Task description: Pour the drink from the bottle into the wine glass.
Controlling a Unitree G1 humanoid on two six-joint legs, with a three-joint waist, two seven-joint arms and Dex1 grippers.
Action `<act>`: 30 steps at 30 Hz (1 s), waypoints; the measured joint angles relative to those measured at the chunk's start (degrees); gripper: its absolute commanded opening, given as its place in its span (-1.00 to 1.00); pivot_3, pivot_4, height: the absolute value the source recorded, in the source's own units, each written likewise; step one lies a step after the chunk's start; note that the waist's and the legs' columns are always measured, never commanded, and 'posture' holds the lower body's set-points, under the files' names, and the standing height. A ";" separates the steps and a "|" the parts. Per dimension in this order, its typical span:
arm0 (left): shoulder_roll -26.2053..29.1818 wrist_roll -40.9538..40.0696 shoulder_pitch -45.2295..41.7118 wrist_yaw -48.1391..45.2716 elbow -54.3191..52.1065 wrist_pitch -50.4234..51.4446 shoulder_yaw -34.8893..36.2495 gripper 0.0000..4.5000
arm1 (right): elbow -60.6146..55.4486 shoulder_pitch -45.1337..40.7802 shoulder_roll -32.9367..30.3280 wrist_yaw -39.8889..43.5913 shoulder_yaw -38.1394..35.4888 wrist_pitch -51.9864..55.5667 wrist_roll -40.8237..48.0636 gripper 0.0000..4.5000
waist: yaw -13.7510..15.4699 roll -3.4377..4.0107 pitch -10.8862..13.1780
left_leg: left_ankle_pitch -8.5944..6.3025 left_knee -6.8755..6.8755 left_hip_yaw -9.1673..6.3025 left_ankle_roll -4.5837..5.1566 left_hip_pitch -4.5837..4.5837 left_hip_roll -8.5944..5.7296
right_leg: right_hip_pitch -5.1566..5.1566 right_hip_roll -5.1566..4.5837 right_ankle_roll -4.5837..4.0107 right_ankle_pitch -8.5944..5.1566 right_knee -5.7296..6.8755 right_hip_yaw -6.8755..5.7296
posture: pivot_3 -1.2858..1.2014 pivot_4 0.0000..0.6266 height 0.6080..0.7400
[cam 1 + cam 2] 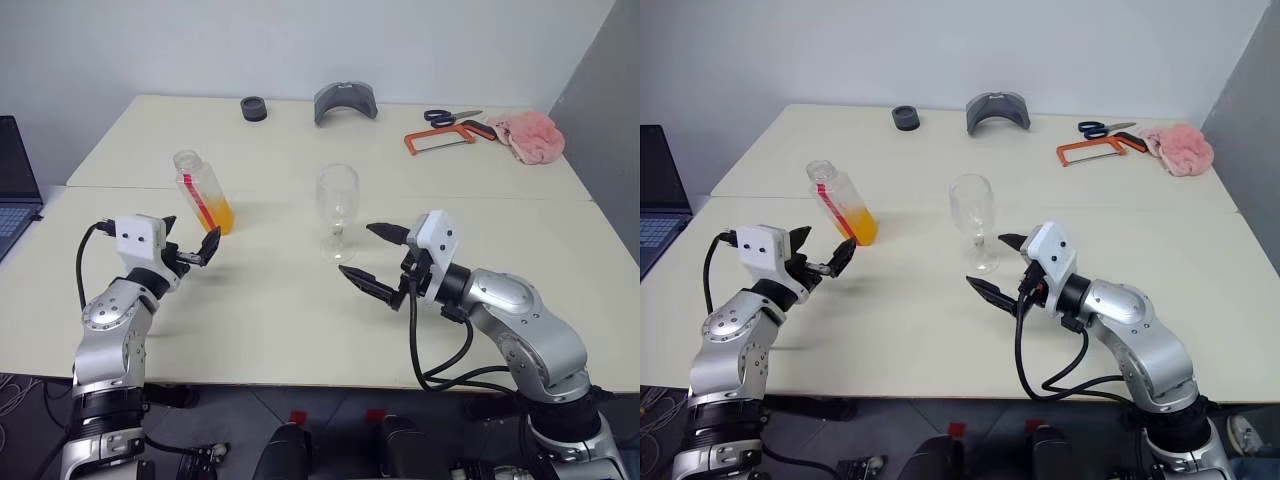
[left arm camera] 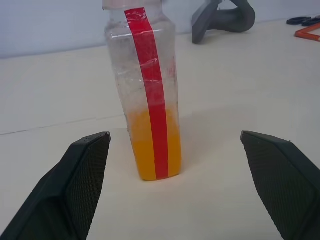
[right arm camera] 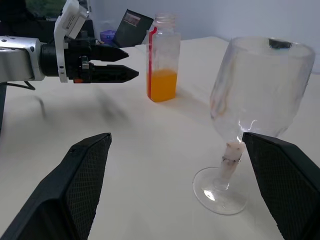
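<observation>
The left gripper [image 1: 193, 249] is hovering over the table [image 1: 280, 320] with its jaws spread wide, empty, pointing at the bottle [image 1: 203, 192] just beyond its fingertips at roughly 1 o'clock. The bottle is standing uncapped on the table, and the drink [image 2: 152, 150] is filling only its lower part. The right gripper [image 1: 372, 262] is also standing fully open and holding nothing. The wine glass [image 1: 337, 211] is standing upright and empty at about 11 o'clock from it, close to its fingers [image 1: 388, 233] but not touching them.
</observation>
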 measured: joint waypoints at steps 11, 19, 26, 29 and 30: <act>0.12 1.23 -7.53 -0.91 8.44 -1.27 -0.49 1.00 | -2.64 -0.38 -1.10 0.10 -0.06 1.41 2.31 0.99 | -0.03 0.00 0.00 | 0.00 0.00 0.00 0.00 0.00 -0.06 | 0.00 0.02 0.00 0.00 0.01 -0.02 | 0.03 -0.52 1.00; 0.13 2.89 -13.26 -0.94 14.71 -3.68 -1.99 1.00 | -3.46 -1.15 -2.50 1.50 -0.11 1.53 5.53 0.99 | -0.03 -0.01 0.00 | 0.00 0.02 -0.02 0.00 -0.02 -0.08 | 0.00 0.02 0.00 0.00 0.01 -0.04 | 0.03 -0.52 1.00; 0.13 3.57 -16.21 -1.02 19.28 -5.21 -2.39 1.00 | -3.46 -1.15 -2.58 1.47 0.04 1.49 5.54 0.99 | -0.05 -0.01 0.00 | 0.00 0.03 -0.03 0.00 -0.04 -0.08 | -0.01 0.02 0.00 0.00 0.01 -0.04 | 0.03 -0.52 1.00; 0.13 3.75 -17.53 -0.98 21.49 -5.87 -2.42 1.00 | -3.46 -1.17 -2.59 1.46 0.12 1.45 5.53 0.99 | -0.03 -0.01 0.00 | 0.00 0.03 -0.04 0.00 -0.04 -0.09 | -0.01 0.02 0.00 0.00 0.01 -0.05 | 0.03 -0.52 1.00; 0.13 3.85 -18.16 -0.91 22.30 -6.17 -2.42 1.00 | -3.45 -1.19 -2.59 1.46 0.24 1.44 5.53 0.99 | -0.03 -0.01 0.00 | 0.00 0.03 -0.04 0.00 -0.05 -0.10 | -0.01 0.02 0.00 0.00 0.01 -0.06 | 0.03 -0.52 1.00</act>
